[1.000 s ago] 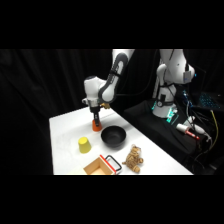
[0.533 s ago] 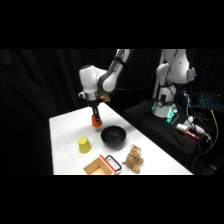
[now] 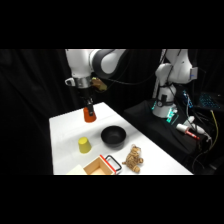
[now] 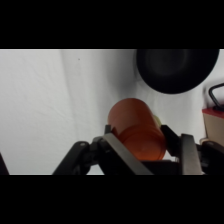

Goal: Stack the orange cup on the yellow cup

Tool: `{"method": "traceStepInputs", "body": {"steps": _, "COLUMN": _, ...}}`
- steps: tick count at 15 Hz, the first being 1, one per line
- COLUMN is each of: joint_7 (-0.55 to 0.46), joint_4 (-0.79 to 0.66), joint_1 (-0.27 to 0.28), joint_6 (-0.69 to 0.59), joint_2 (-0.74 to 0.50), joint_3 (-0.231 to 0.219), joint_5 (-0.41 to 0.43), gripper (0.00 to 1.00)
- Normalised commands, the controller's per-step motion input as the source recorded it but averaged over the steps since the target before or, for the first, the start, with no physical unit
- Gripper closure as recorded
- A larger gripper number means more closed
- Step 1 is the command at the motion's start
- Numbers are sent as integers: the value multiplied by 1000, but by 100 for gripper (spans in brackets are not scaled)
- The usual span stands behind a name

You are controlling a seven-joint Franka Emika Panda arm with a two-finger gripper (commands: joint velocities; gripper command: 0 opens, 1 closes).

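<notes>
The fingers grip the orange cup above the table, behind the yellow cup and left of the black bowl.

table: white, everything but the orange cup's sitting on it
black bowl: round, empty-looking, about mid-table
wooden box: open top, front edge, has a black handle thing on its right side
brown lumpy thing: just right of the box, can't tell what it is
</notes>
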Motion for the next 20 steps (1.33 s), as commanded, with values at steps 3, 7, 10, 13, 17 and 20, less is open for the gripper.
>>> {"method": "traceStepInputs", "body": {"steps": 3, "joint_7": -15, "joint_4": 514, "joint_1": 88, "joint_6": -194, "joint_2": 254, "joint_3": 67, "joint_5": -137, "gripper": 50}}
{"method": "traceStepInputs", "body": {"steps": 7, "joint_7": -88, "joint_4": 537, "joint_1": 29, "joint_6": -142, "joint_2": 353, "joint_3": 39, "joint_5": -95, "gripper": 50}}
{"method": "traceStepInputs", "body": {"steps": 10, "joint_7": -160, "joint_4": 474, "joint_1": -21, "joint_6": -113, "joint_2": 350, "joint_3": 30, "joint_5": -37, "gripper": 50}}
{"method": "traceStepInputs", "body": {"steps": 13, "joint_7": -180, "joint_4": 411, "joint_1": -36, "joint_6": -96, "joint_2": 314, "joint_3": 30, "joint_5": -40, "gripper": 50}}
{"method": "traceStepInputs", "body": {"steps": 17, "joint_7": -202, "joint_4": 329, "joint_1": -78, "joint_6": -89, "joint_2": 253, "joint_3": 71, "joint_5": 45, "gripper": 50}}
{"method": "traceStepInputs", "body": {"steps": 20, "joint_7": -198, "joint_4": 224, "joint_1": -103, "joint_6": -93, "joint_2": 181, "joint_3": 112, "joint_5": 128, "gripper": 50}}
